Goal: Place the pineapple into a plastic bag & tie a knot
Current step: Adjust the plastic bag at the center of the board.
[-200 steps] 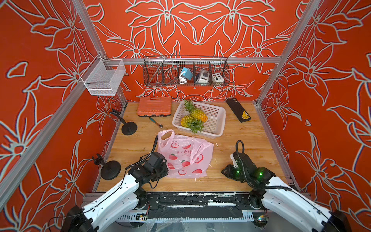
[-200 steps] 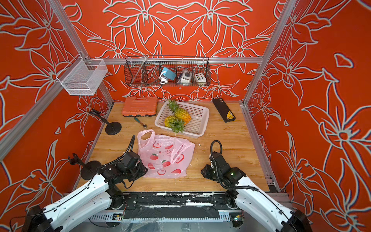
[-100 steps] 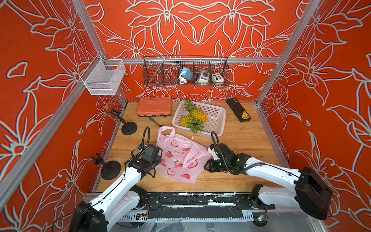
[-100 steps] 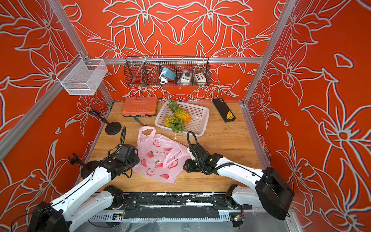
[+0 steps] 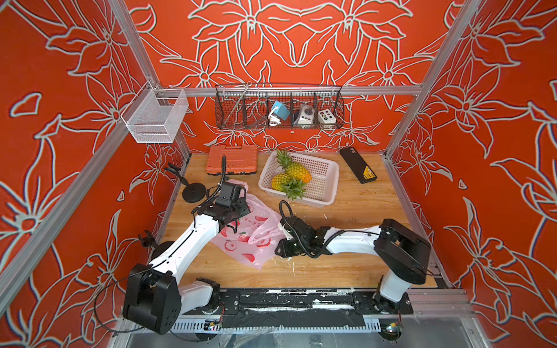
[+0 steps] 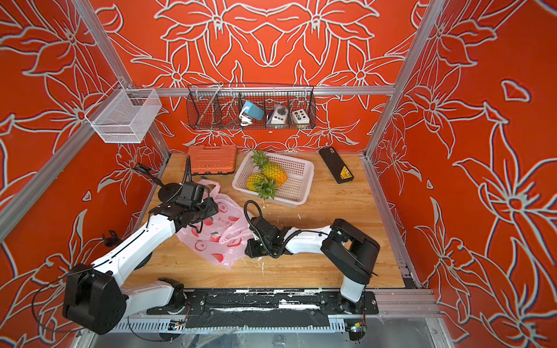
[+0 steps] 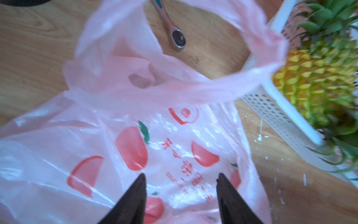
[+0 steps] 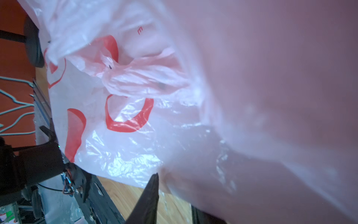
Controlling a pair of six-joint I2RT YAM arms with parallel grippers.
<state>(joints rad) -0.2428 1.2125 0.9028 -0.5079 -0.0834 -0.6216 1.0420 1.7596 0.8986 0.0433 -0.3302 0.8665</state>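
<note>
The pale-pink plastic bag (image 5: 250,232) (image 6: 217,238) lies crumpled and flat on the wooden table, one loop handle (image 7: 193,87) spread toward the basket. Two pineapples (image 5: 297,171) (image 6: 256,180) lie in the white perforated basket (image 5: 325,186). My left gripper (image 7: 180,176) hovers open over the bag's printed side, with nothing between its fingers. My right gripper (image 5: 280,250) sits low at the bag's right edge. Its jaws stand apart with bare wood between them, and bag film (image 8: 251,97) lies over one finger. A bunched handle (image 8: 139,77) shows there. No knot is in view.
A ratchet wrench (image 7: 174,29) lies behind the bag. An orange tool case (image 5: 232,159) and a black device (image 5: 358,165) sit at the back. Two black round stands (image 5: 194,192) (image 5: 159,247) are along the left wall. Wire baskets hang on the walls.
My left arm moved back over the bag and its jaws opened wider. My right arm swung left to the bag's right edge. The bag shifted and crumpled.
</note>
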